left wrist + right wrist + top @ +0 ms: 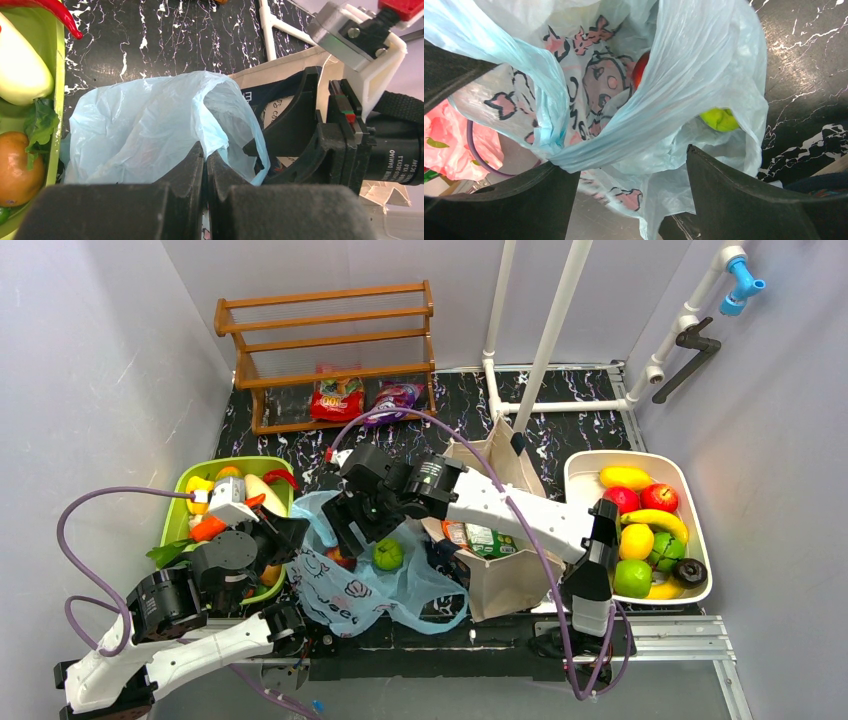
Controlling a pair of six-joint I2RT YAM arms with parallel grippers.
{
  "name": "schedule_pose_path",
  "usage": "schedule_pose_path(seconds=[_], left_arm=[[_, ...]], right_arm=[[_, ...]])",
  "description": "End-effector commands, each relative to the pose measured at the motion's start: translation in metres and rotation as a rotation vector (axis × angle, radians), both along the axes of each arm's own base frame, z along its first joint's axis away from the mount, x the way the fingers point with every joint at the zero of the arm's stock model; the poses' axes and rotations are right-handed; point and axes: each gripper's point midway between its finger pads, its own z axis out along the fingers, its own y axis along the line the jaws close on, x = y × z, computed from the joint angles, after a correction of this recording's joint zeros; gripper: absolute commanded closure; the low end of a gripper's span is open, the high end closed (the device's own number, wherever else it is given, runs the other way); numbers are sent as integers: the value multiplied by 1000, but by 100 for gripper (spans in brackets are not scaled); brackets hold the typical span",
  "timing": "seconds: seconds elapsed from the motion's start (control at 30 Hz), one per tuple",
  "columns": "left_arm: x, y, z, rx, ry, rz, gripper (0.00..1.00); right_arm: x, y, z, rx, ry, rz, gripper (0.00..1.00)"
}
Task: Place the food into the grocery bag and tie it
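1. "DAMIAO" in white letters runs along the black motor housing (398,159) of my right arm, seen from my left wrist camera. I can't read the smaller lines beside it.
2. The grocery bag (345,605) has dark print ending in "weet" in the top view.
3. The canvas tote (276,114) shows dark curly letters, cut off and unreadable.

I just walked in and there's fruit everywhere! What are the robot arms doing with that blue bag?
They're packing a grocery bag. The left gripper is pinched shut on the bag's edge. The right gripper hangs open over its mouth, with a strip of plastic between its fingers. A green fruit and a red fruit are inside. The bag isn't tied yet.
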Motion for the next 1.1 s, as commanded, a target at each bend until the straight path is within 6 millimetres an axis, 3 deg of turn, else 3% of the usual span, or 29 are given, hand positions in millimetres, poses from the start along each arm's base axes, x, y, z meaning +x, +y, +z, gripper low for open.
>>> schedule_pose_path(seconds=[0.0,0.1,0.17,0.53,0.63,0.77,0.97,1.07], left_arm=[[-1,4,-2,2,3,12,100],[-1,5,-1,2,2,14,100],[-1,6,-1,4,3,16,100],[-5,16,-4,2,8,32,100],[-6,17,-5,4,11,33,100],[-5,17,-5,6,11,35,100],[-5,18,-3,8,6,36,100],[-5,18,-3,12,8,36,100]], right_arm=[[1,-2,34,107,-55,22,15],[7,-8,32,81,-90,2,14],[24,-19,27,26,-159,-62,13],[62,-66,-25,-201,-290,-121,11],[71,-76,-31,-233,-306,-151,10],[73,-77,-37,-226,-294,-144,9],[65,-61,-56,-203,-244,-75,9],[65,-53,-61,-195,-236,-56,14]])
